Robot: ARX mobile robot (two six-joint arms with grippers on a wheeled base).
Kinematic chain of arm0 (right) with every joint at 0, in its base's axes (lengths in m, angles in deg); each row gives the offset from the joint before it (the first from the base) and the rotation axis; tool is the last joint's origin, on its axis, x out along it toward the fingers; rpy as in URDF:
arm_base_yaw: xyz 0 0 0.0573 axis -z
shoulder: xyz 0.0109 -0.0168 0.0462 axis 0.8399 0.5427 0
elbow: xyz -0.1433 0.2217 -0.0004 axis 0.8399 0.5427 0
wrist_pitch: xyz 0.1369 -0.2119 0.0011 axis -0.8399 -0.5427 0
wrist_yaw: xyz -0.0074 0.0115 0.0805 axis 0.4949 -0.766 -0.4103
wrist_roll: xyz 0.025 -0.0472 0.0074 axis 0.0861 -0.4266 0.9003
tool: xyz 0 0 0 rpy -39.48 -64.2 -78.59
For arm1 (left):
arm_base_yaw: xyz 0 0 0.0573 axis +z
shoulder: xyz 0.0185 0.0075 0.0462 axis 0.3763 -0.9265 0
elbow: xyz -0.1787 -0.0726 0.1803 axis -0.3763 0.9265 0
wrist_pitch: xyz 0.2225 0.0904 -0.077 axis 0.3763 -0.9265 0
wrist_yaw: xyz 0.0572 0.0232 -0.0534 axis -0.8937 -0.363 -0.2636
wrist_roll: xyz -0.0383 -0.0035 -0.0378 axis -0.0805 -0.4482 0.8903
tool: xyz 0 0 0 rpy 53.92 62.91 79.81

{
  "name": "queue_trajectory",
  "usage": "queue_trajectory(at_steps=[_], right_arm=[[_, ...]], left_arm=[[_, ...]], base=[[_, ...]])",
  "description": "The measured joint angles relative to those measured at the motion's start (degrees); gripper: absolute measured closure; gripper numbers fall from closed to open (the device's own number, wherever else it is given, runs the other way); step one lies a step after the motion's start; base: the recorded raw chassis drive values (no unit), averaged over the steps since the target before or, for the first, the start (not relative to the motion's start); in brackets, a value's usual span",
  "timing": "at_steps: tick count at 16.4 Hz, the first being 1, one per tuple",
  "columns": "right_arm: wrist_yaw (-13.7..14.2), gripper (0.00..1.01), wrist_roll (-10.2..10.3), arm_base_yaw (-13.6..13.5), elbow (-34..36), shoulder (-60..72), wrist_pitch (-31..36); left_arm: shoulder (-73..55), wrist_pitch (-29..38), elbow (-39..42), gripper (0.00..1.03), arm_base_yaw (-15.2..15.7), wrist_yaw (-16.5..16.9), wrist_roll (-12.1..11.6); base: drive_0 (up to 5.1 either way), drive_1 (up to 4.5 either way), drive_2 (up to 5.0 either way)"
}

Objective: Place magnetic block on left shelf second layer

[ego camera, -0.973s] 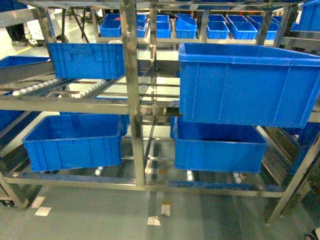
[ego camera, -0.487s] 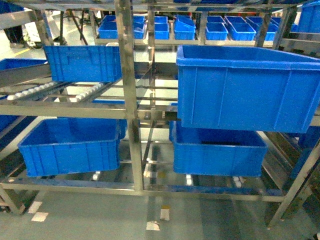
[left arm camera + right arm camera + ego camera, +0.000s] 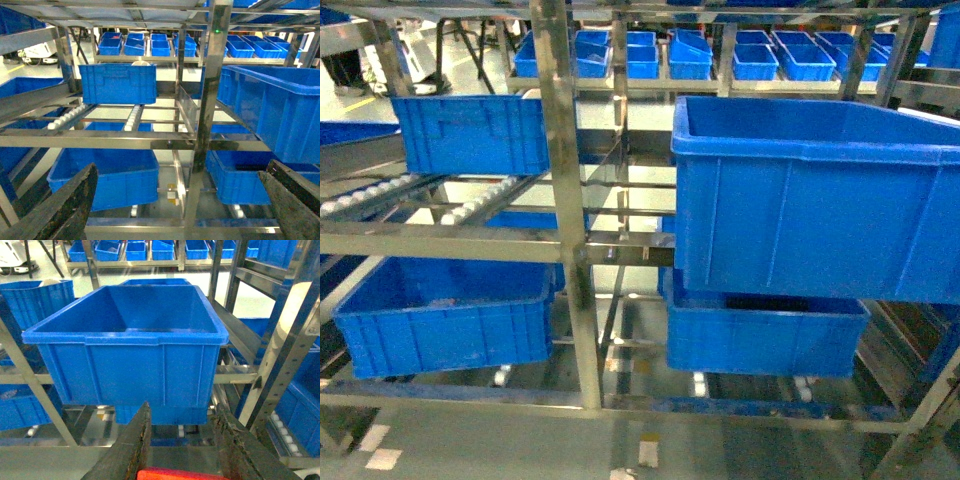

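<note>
Crate [image 3: 470, 133] on left shelf second layer [image 3: 440, 240] (rear).

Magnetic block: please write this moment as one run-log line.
magnetic block: red, between right gripper fingers | left gripper: open, empty | left shelf second layer: blue crate at back, rollers in front bare | placement: not yet done

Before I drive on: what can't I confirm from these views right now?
- Magnetic block: right wrist view shows only a red sliver, cut by the bottom edge; the right gripper's hold is unconfirmed.
- Back crate on the left shelf second layer: its wall hides the contents.
- Head view: only a bit of the right gripper appears.
</note>
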Motion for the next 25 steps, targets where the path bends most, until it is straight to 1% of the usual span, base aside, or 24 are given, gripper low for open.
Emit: queue_trajectory(at_steps=[9, 17, 18, 20, 21, 22, 23, 24, 25], right_arm=[[0.00, 0.68, 0.00, 0.00, -0.02, -0.11, 0.44], [0.00, 0.68, 0.02, -0.02, -0.02, -0.04, 0.22], [-0.44, 0.68, 1.09, -1.16, -0.04, 1.64, 1.44], [-0.39, 0.68, 4.52, -6.47, -0.42, 12.13, 7.28], [-0.09, 0.68, 6.10, -8.48, -0.81, 18.36, 10.67], [0.13, 0.68, 7.32, -9.94, -2.84, 24.70, 14.21], [0.74, 0.68, 7.72, -10.97, -5.68, 30.25, 17.22], [1.49, 0.68, 8.61, -11.91, -9.38, 37.68, 20.24], [2.03, 0.68, 9.38, -12.63, -11.43, 43.17, 21.88]], left_arm=[[0.02, 0.07, 0.00, 0.05, 0.00, -0.04, 0.00], [0.00, 0.00, 0.00, 0.05, 0.00, 0.00, 0.00], [0.02, 0.00, 0.00, 0.05, 0.00, -0.02, 0.00], [0.02, 0.00, 0.00, 0.05, 0.00, 0.00, -0.02], [0.02, 0.00, 0.00, 0.05, 0.00, -0.02, 0.00], [0.02, 0.00, 0.00, 0.05, 0.00, 0.00, 0.00], [0.02, 0.00, 0.00, 0.05, 0.00, -0.02, 0.00], [0.02, 0.00, 0.00, 0.05, 0.00, 0.00, 0.00], [0.02, 0.00, 0.00, 0.05, 0.00, -0.02, 0.00]], base=[[0.1, 4.31, -4.1], [0.0, 0.00, 0.0], [0.0, 0.00, 0.0], [0.0, 0.00, 0.0], [0.0, 0.00, 0.0], [0.0, 0.00, 0.0], [0.0, 0.00, 0.0], [0.0, 0.00, 0.0], [0.0, 0.00, 0.0]])
